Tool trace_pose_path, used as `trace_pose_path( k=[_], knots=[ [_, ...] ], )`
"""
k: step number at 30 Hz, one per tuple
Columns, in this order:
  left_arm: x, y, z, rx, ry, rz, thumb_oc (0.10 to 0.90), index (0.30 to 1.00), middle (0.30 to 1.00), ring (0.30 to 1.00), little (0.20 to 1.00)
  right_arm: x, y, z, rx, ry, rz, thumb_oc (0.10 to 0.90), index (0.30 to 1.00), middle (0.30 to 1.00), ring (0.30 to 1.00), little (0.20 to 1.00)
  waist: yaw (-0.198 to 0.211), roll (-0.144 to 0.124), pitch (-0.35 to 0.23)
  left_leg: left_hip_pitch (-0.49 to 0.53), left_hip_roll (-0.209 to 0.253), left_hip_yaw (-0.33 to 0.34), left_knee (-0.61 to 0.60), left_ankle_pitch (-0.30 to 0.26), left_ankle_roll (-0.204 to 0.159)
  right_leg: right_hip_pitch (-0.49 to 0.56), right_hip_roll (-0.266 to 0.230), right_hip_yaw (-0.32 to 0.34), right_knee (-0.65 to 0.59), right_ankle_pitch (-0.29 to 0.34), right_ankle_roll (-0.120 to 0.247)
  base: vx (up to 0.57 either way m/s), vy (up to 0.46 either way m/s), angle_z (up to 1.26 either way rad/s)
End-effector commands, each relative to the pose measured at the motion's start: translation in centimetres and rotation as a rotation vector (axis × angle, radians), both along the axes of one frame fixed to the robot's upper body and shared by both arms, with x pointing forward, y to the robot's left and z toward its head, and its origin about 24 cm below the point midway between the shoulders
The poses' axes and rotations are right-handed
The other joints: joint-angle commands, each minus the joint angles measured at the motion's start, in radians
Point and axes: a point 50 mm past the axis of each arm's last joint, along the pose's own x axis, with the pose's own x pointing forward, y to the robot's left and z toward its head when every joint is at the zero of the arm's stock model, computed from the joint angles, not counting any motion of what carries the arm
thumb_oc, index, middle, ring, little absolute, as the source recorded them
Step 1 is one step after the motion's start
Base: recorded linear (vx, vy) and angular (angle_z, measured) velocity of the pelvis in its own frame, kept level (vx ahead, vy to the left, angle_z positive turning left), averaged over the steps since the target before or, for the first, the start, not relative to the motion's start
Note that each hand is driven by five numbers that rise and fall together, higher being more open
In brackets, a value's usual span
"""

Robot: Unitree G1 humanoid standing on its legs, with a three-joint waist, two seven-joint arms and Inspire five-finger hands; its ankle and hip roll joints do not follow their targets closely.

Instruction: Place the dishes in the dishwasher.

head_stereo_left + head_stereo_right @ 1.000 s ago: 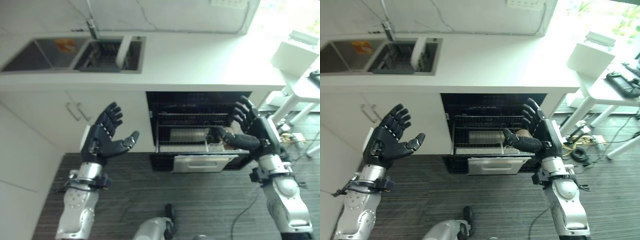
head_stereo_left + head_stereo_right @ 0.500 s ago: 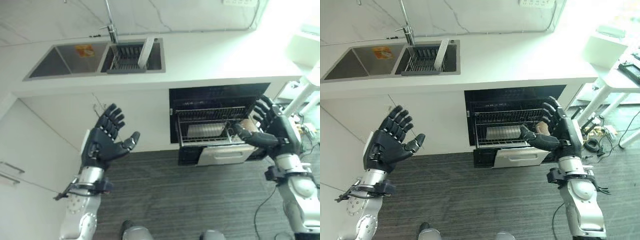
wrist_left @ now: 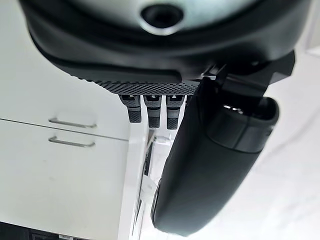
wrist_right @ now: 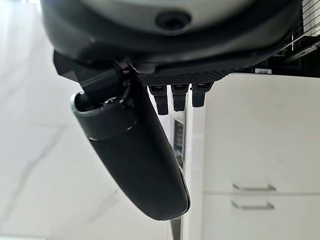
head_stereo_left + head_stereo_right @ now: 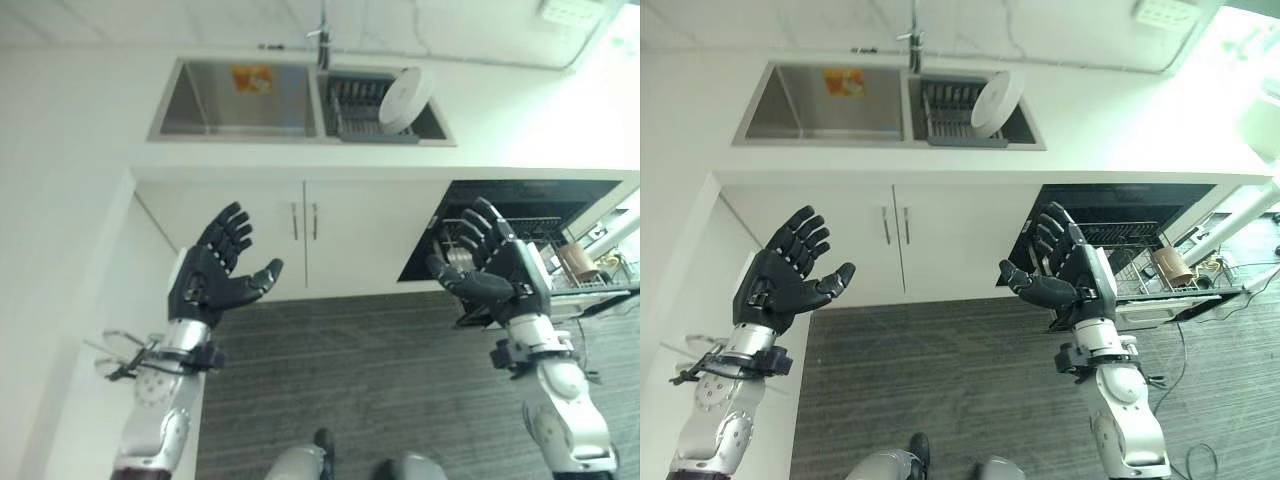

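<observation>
1. We are holding our dark left hand (image 5: 213, 280) up at the lower left of the frame, fingers spread and empty.
2. We are holding our dark right hand (image 5: 492, 275) at the right of the frame with fingers straight and nothing in them, in front of the open black dishwasher (image 5: 520, 215).
3. A round white plate (image 5: 404, 98) is standing tilted in the dark dish rack (image 5: 352, 105) inside the steel double sink (image 5: 235, 97), upper middle.
4. A wire dishwasher rack (image 5: 1140, 262) is sticking out at the right.
</observation>
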Motion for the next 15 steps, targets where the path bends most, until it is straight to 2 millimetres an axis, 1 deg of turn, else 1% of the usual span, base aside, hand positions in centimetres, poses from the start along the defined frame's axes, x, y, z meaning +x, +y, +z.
trace_pose_path(
  k=[1,2,5,6,9,11,15],
  knots=[
    [-1.0,-1.4,5.3,-0.033,-0.337,-0.003,0.800,0.900,0.900,0.900,0.900,-0.4,-1.6,4.8,-0.045,-0.248,-0.017,0.800,0.900,0.900,0.900,0.900,-0.007,0.102,-0.081,0.153,0.057,-0.025,-0.175,-0.024,0.021,0.049,-0.053,-0.026,-0.019,-0.027,0.149,0.00,-0.112,0.01],
    [-1.2,-1.4,5.3,-0.053,-0.348,0.018,0.800,0.900,0.900,0.900,0.900,-0.3,-1.6,4.9,-0.028,-0.255,-0.004,0.800,0.900,0.900,0.900,0.900,0.002,0.098,-0.087,0.154,0.054,-0.019,-0.175,-0.023,0.017,0.050,-0.057,-0.042,-0.019,-0.032,0.144,0.03,-0.159,0.07],
    [-1.6,-1.2,5.1,-0.030,-0.335,0.047,0.800,0.900,0.900,0.900,0.900,-0.3,-1.1,5.0,-0.029,-0.261,-0.003,0.800,0.900,0.900,0.900,0.900,0.010,0.097,-0.098,0.153,0.054,-0.012,-0.175,-0.022,0.007,0.050,-0.048,-0.037,-0.019,-0.047,0.132,0.02,-0.149,-0.04],
    [-1.2,-1.6,4.5,-0.073,-0.322,0.078,0.800,0.900,0.900,0.900,0.900,0.2,0.4,4.2,-0.021,-0.245,0.127,0.800,0.900,0.900,0.900,0.900,-0.017,0.098,-0.113,0.223,-0.012,0.052,-0.175,-0.091,0.039,0.014,-0.054,-0.078,-0.019,-0.034,0.128,-0.01,-0.072,0.00],
    [-1.3,-1.4,3.9,-0.090,-0.289,0.086,0.800,0.900,0.900,0.900,0.900,0.1,0.6,4.3,0.006,-0.250,0.144,0.800,0.900,0.900,0.900,0.900,-0.012,0.100,-0.119,0.226,-0.010,0.051,-0.175,-0.084,0.035,0.028,-0.050,-0.070,-0.019,-0.045,0.122,0.00,-0.037,-0.03],
    [-1.3,-1.3,3.6,-0.088,-0.278,0.095,0.800,0.900,0.900,0.900,0.900,0.1,0.8,4.3,-0.014,-0.252,0.144,0.800,0.900,0.900,0.900,0.900,-0.010,0.100,-0.121,0.228,-0.007,0.052,-0.175,-0.081,0.032,0.034,-0.047,-0.067,-0.019,-0.048,0.120,0.02,-0.042,0.01],
    [-1.4,-1.1,3.8,-0.089,-0.283,0.106,0.800,0.900,0.900,0.900,0.900,0.0,0.8,4.6,-0.032,-0.250,0.149,0.800,0.900,0.900,0.900,0.900,-0.008,0.095,-0.121,0.236,-0.007,0.050,-0.175,-0.074,0.027,0.047,-0.045,-0.058,-0.019,-0.053,0.115,0.05,-0.051,-0.04]
  ],
)
